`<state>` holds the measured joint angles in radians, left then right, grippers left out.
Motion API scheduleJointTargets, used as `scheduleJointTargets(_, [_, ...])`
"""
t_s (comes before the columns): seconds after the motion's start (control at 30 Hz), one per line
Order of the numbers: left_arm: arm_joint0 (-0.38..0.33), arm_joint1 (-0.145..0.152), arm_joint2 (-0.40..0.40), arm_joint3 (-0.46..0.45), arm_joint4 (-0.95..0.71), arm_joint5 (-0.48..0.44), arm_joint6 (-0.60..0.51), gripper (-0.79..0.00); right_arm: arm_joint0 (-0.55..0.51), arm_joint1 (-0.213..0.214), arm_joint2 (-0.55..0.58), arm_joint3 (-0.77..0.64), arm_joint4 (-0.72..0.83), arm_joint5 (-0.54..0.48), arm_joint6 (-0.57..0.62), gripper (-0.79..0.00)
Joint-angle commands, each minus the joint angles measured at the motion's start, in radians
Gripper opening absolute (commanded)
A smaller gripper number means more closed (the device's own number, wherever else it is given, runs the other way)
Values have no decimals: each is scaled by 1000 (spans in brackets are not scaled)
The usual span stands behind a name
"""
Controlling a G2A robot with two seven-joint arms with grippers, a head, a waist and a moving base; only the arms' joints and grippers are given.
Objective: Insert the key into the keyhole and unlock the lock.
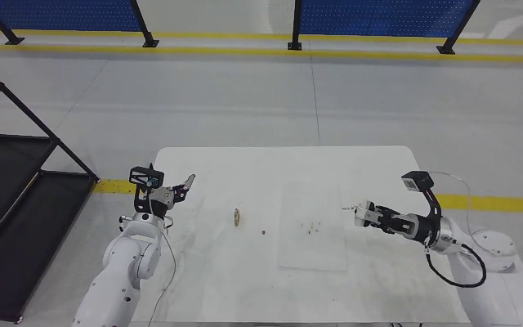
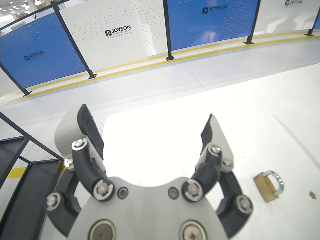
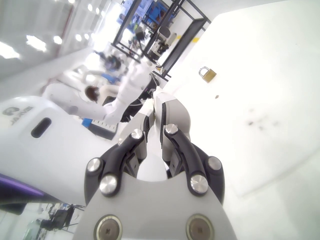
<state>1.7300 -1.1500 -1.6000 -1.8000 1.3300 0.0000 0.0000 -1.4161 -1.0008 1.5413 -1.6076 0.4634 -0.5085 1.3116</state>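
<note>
My left gripper [image 2: 147, 116] stood released, jaws wide, over the left edge of the white table [image 1: 212, 270]. The brass padlock with silver shackle [image 1: 236, 217] lay right of it, long axis roughly near-to-far. My right gripper [image 1: 353, 210], clenched, contents undetermined, hung farther off rightward.

An industrial test hall: blue and white perforated barrier panels [image 2: 207, 21] fenced a grey floor [image 1: 245, 106] with yellow lines [image 1: 204, 51] around a white table [image 1: 245, 176].
</note>
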Motion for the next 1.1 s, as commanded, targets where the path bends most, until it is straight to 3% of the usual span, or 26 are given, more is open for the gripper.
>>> scheduleJointTargets(0.0, [0, 0, 0, 0, 0, 0, 0, 0, 8, 7, 1, 15, 46, 19, 19, -785])
scheduleJointTargets(0.1, [0, 0, 0, 0, 0, 0, 0, 0, 31, 16, -1, 55, 109, 65, 66, -785])
scheduleJointTargets(0.67, [-12, 1, 13, -28, 25, -28, -33, 0, 31, 16, -1, 55, 109, 65, 66, -785])
scheduleJointTargets(0.83, [-49, 3, 59, -114, 94, -82, -232, 0, 31, 16, -1, 55, 109, 65, 66, -785])
scheduleJointTargets(1.07, [-129, 2, 135, -251, 61, -190, -663, 0, 31, 16, -1, 55, 109, 65, 66, -785])
